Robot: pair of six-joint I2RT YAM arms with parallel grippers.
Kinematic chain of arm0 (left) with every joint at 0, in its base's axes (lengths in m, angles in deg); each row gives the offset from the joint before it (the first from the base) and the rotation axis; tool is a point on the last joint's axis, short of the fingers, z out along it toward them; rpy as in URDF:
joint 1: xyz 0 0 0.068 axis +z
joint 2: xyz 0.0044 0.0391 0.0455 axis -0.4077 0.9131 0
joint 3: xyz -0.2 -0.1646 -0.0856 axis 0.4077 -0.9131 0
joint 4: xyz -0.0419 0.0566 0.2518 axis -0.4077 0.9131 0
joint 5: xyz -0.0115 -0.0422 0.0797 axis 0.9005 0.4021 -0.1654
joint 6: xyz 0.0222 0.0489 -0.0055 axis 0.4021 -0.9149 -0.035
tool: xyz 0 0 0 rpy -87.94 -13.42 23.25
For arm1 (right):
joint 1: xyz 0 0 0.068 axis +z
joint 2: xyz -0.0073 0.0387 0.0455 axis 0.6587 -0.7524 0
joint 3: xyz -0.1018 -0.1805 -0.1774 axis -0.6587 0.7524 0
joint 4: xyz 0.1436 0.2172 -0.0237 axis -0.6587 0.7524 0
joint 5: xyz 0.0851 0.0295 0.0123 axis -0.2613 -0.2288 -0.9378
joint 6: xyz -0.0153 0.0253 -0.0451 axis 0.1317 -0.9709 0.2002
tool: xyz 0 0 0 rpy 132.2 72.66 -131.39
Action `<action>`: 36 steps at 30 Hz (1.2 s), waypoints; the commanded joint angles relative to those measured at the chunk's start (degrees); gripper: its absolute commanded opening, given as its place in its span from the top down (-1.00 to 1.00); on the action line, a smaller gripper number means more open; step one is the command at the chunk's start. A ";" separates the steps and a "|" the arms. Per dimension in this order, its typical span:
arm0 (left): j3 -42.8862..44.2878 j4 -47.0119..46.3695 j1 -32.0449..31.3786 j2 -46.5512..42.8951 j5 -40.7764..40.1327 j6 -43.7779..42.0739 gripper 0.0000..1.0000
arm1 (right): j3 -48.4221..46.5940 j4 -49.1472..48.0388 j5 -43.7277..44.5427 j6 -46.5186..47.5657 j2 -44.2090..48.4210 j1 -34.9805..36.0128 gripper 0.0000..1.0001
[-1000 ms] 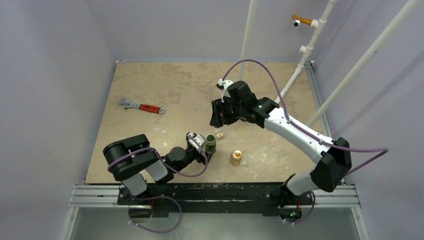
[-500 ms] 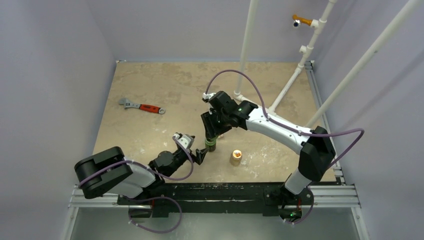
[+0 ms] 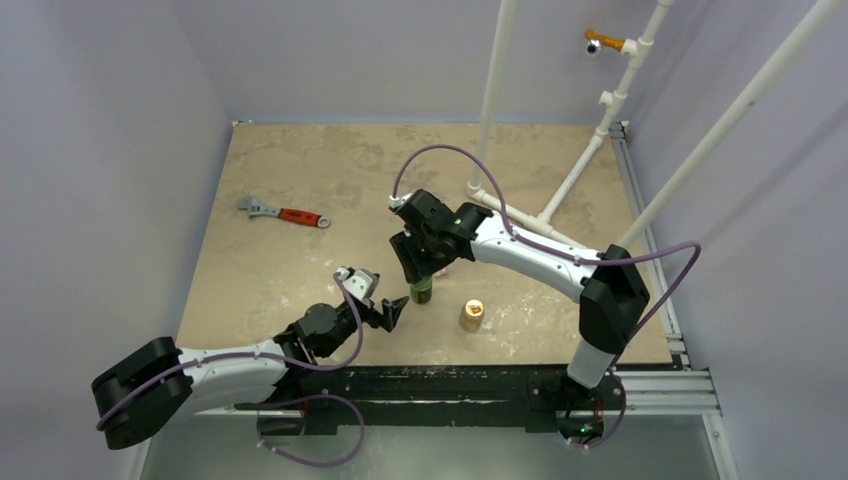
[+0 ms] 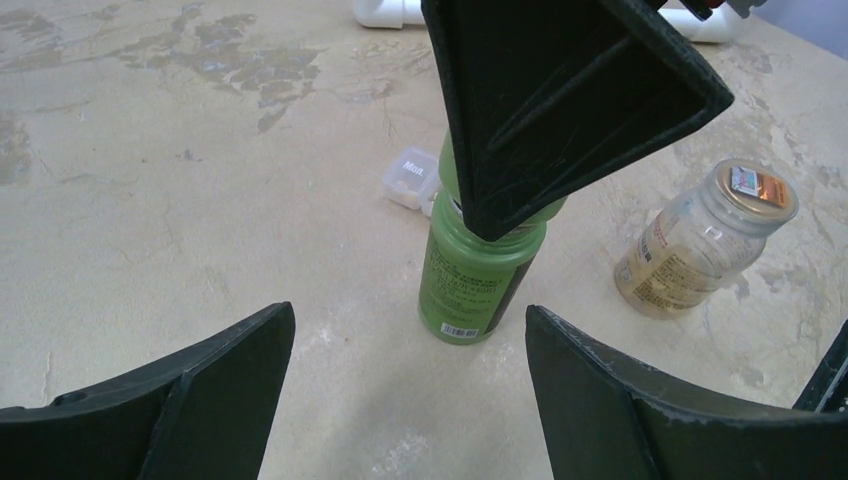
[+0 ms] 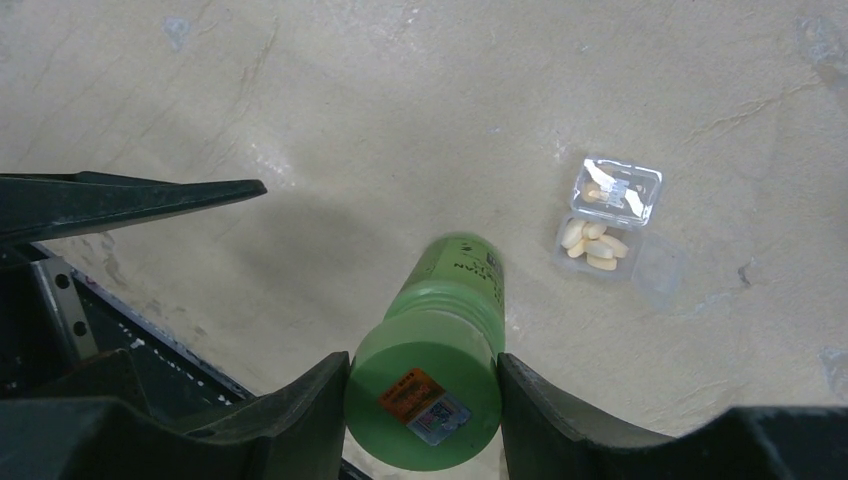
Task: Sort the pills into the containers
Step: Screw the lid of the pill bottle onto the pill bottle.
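My right gripper [image 5: 422,372] is shut from above on the cap of an upright green bottle [image 5: 460,285], which stands on the table [image 3: 421,293]. In the top view the right gripper [image 3: 419,272] hides the cap. Just beyond the bottle lies the container [image 5: 617,187], a small clear case with one lid flipped open. Several pale pills [image 5: 592,244] lie in its open compartment. In the left wrist view the container [image 4: 409,178] peeks out behind the bottle [image 4: 478,280]. My left gripper [image 4: 408,315] stands open a little short of the bottle, touching nothing [image 3: 392,312].
A tan-orange bottle [image 3: 471,315] stands upright right of the green one [image 4: 700,240]. A red-handled wrench [image 3: 285,213] lies far left. White pipes [image 3: 520,212] rise at the back right. The table's near edge and a black rail [image 3: 430,380] are close below.
My left gripper drew back from the green bottle, up and to the left. My right gripper brought the cap from over the case down onto the bottle.
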 commanded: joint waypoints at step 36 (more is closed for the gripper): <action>1.80 11.15 0.46 -3.53 -0.67 2.58 -0.68 | -6.33 5.38 7.36 -0.08 -4.69 3.65 0.76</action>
